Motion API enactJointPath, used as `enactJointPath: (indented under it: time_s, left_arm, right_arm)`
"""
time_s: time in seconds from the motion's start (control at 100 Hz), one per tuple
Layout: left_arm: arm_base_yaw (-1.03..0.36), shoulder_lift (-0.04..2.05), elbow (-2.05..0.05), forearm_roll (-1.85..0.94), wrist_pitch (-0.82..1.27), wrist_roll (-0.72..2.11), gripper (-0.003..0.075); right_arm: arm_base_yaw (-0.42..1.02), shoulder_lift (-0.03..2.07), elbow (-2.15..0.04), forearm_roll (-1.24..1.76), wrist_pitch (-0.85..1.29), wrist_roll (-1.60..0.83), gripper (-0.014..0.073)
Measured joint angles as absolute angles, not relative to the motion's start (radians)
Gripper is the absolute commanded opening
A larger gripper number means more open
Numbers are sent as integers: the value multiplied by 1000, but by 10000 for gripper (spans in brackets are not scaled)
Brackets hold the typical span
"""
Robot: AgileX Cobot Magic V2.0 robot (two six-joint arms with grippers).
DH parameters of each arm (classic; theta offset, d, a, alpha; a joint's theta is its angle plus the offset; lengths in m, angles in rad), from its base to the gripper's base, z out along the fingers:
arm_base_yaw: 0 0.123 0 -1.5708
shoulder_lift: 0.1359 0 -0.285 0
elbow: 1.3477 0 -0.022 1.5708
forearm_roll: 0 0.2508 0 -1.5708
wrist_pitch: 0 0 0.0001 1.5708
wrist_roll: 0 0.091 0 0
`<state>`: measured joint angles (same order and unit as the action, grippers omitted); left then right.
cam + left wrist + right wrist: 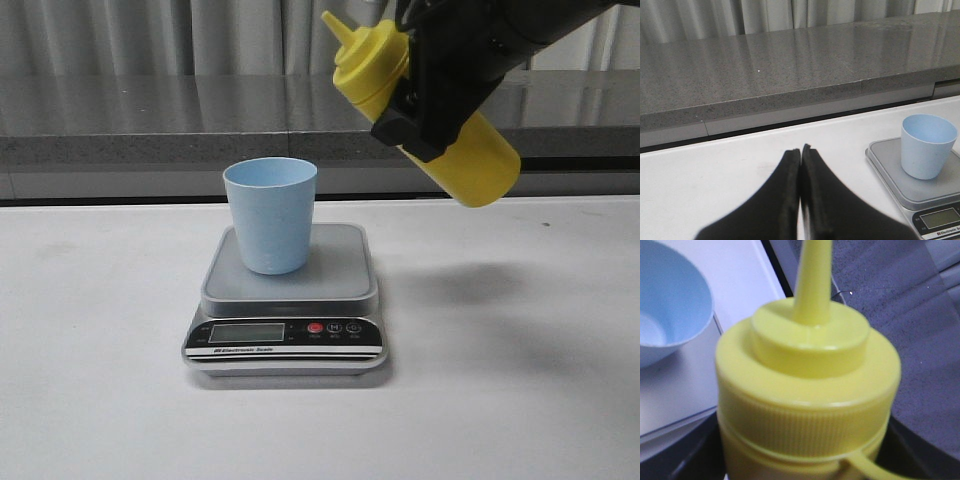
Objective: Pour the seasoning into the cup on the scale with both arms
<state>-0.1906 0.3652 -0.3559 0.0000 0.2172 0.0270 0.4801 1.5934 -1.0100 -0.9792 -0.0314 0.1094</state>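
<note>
My right gripper is shut on the yellow seasoning bottle and holds it tilted in the air, right of and above the cup, nozzle pointing up and left. In the right wrist view the bottle's ribbed lid fills the frame, with the cup and the scale platform beyond. The pale blue cup stands upright on the scale. My left gripper is shut and empty over the white table, left of the scale and cup. It is out of the front view.
A grey stone ledge with curtains behind runs along the back of the white table. The scale's black panel with display and red button faces front.
</note>
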Motion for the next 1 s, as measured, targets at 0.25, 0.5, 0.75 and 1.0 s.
enactJointPath:
  time_s: [0.25, 0.5, 0.75, 1.0]
  left_arm:
    - [-191, 365, -356, 0, 217, 27, -20]
    - [-191, 365, -356, 0, 217, 27, -20]
    - [-191, 365, -356, 0, 217, 27, -20]
    - [-191, 365, -356, 0, 217, 27, -20]
  right_arm:
    - [521, 1633, -1042, -1124, 94, 109, 287]
    - [587, 1711, -1131, -1235, 232, 109, 287]
    - [633, 1770, -1159, -1354, 321, 109, 287]
    - [664, 1779, -1159, -1428, 370, 109, 287]
